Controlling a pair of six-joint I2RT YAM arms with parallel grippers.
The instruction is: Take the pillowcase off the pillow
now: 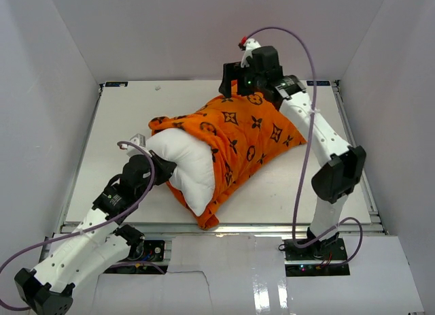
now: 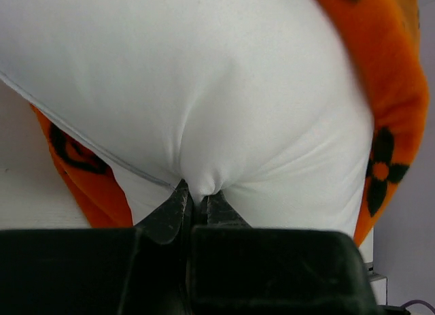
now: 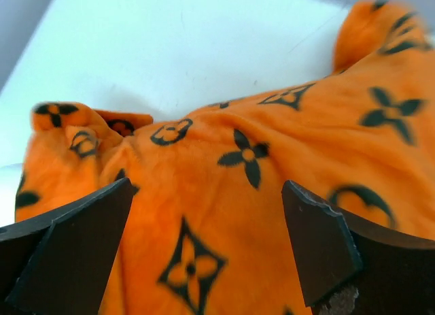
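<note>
The orange pillowcase point(image 1: 251, 135), printed with dark brown flower and circle motifs, is lying diagonally across the middle of the worktop point(image 1: 122, 124). It is covering the far part of the pillow point(image 1: 190, 169). The pillow's plain white, puffy near-left end is bulging out of the cover's open mouth, whose rim is bunching around it.

The left end effector point(image 2: 197, 206) is pinching a small fold of the white pillow fabric, with its fingers pressed nearly together. The right end effector point(image 3: 207, 187) is gaping wide over the cover's far end. Its dark fingers point(image 3: 75, 240) are standing on either side of the orange cloth, and whether they are touching it is hard to tell. From above, those fingers are showing beside the right wrist. The cover is concealing the rest of the pillow.

The cover's lowest corner is sitting near the worktop's near edge. Bare worktop is showing to the left, the right and behind.
</note>
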